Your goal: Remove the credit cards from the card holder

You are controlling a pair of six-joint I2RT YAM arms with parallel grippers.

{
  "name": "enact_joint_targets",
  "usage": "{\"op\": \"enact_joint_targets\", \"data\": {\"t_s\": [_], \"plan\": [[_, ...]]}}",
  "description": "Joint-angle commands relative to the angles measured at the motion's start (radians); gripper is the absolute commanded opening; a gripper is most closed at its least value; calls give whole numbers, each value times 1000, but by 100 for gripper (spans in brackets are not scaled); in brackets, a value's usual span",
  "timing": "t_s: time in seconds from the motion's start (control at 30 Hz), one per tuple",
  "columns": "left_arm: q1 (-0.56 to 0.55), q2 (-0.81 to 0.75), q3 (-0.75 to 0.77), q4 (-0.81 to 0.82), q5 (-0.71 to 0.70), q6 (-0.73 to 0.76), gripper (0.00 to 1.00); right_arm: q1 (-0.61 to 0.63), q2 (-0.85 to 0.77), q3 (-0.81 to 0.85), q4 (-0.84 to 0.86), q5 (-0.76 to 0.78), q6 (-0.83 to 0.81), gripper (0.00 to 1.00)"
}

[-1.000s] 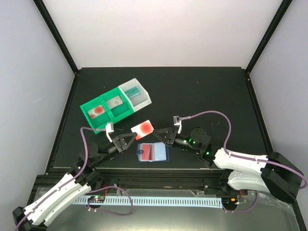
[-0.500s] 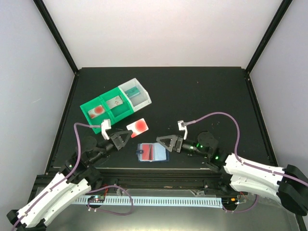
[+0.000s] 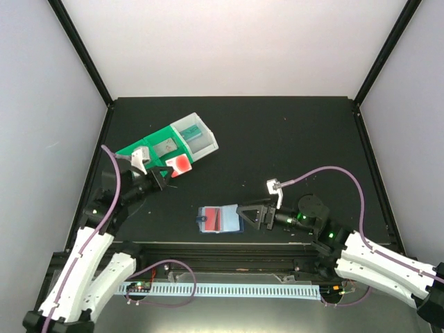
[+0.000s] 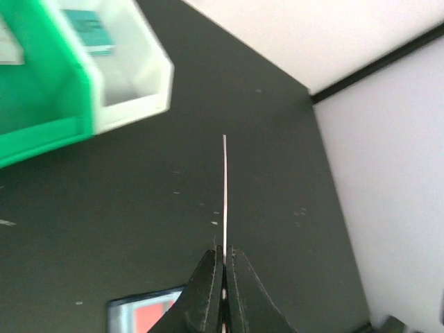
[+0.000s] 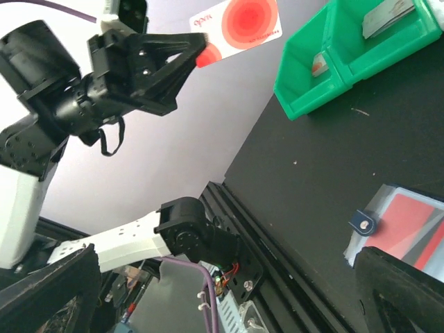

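My left gripper (image 3: 164,174) is shut on a whitish credit card (image 3: 179,165) with a red patch, held in the air just in front of the green tray. In the left wrist view that card (image 4: 224,187) shows edge-on, sticking out of the pinched jaws (image 4: 223,254). The right wrist view also shows it (image 5: 239,24). The pale-blue card holder (image 3: 219,220) lies flat near the front edge, with a red card (image 3: 225,219) inside. My right gripper (image 3: 248,214) stands open at the holder's right end, holding nothing.
A green compartment tray (image 3: 161,136) with a white end bin (image 3: 196,135) sits at the back left and has cards in its compartments. The table's front rail (image 3: 229,248) runs just in front of the holder. Black posts frame the corners.
My left arm has carried the red-patch card back and left, up to the green tray. The right gripper has opened and drawn back to the right, ending beside the holder.
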Motion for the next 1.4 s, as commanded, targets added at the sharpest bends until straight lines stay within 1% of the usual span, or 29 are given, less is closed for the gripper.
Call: {"op": "enact_joint_targets", "data": {"t_s": [0.0,0.1,0.23,0.4,0.53,0.6,0.7,0.77,0.93,1.13,1.27,1.37], "plan": [[222,74,57,-123,220,130,2,2,-51,1,-67,40,-50,100],[368,127,58,-131,325,171,1,3,-69,-5,-78,37,-58,100],[509,198,65,-119,428,233,2,3,-76,-6,-113,31,-90,100],[641,291,133,-192,405,327,1,2,-49,-18,-81,-20,-80,100],[729,362,151,-171,418,354,1,3,-40,15,-118,-22,-118,100],[770,429,174,-188,439,383,1,2,-43,16,-116,-24,-117,100],[798,510,225,-234,390,444,1,3,-50,9,-101,-23,-111,100],[808,551,249,-240,343,458,2,3,-52,15,-107,-12,-121,100],[809,643,272,-180,298,445,2,2,-45,44,-131,8,-143,100],[809,791,320,-119,241,432,2,2,-17,80,-159,40,-166,100],[810,894,359,-111,245,449,2,2,4,93,-157,85,-168,100],[808,951,387,-102,263,444,1,2,21,131,-165,83,-190,100]]}}
